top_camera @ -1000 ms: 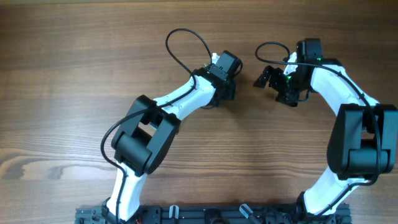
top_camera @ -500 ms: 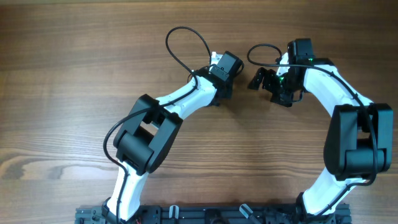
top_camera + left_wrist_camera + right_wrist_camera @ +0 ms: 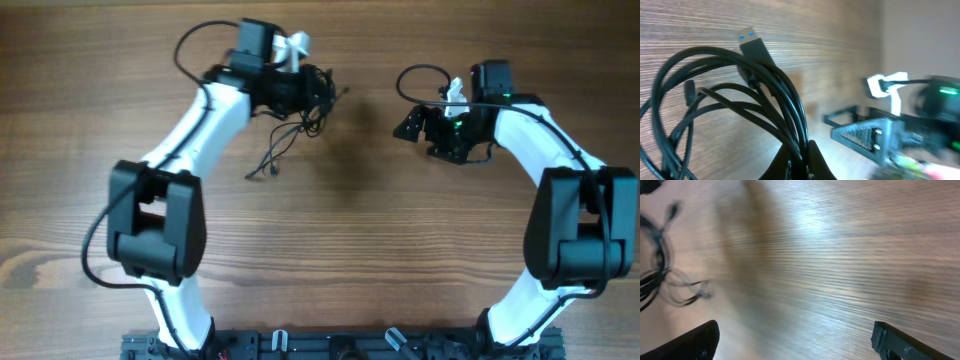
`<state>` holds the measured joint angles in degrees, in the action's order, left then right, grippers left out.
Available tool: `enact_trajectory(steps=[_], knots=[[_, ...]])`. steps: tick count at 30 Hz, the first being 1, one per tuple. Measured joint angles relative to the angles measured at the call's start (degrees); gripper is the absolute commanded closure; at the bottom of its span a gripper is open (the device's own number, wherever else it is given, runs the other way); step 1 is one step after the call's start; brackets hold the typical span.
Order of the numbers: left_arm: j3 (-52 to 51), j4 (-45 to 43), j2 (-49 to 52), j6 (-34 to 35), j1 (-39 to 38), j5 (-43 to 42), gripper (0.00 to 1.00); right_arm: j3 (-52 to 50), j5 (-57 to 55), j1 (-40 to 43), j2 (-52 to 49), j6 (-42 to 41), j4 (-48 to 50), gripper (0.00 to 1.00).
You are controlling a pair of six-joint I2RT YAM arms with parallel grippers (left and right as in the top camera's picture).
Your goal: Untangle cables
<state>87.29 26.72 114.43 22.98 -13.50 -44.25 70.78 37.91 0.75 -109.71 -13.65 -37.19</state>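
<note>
Grips the cables (image 3: 305, 100) in fully shut left jaws, far side of the surface (image 3: 400, 240), loose ends trailing nearer. Holds right jaws wide open, empty.

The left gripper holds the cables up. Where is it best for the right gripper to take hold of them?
Probably the USB plug: it is stiff and sticks out clear of the looped cables clamped in the left gripper. The open right gripper should come from its own side.
</note>
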Motion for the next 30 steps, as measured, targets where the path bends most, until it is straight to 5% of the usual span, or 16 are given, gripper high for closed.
enact_trajectory(steps=[11,17,25,30], knots=[[0.0,0.0,0.0,-1.9,8.3,-30.3,0.96,0.0,33.3,-0.9,0.0,14.9,2.6,0.19],[0.0,0.3,0.0,-1.3,9.8,-38.8,0.96,0.0,43.1,-7.6,0.0,16.1,14.4,0.26],[0.0,1.0,0.0,3.2,10.1,-41.2,0.96,0.2,43.0,-16.9,0.0,-5.1,50.7,0.48],[0.0,1.1,0.0,5.7,10.2,-42.1,0.96,0.3,38.4,-19.5,0.0,-17.1,62.0,0.62]])
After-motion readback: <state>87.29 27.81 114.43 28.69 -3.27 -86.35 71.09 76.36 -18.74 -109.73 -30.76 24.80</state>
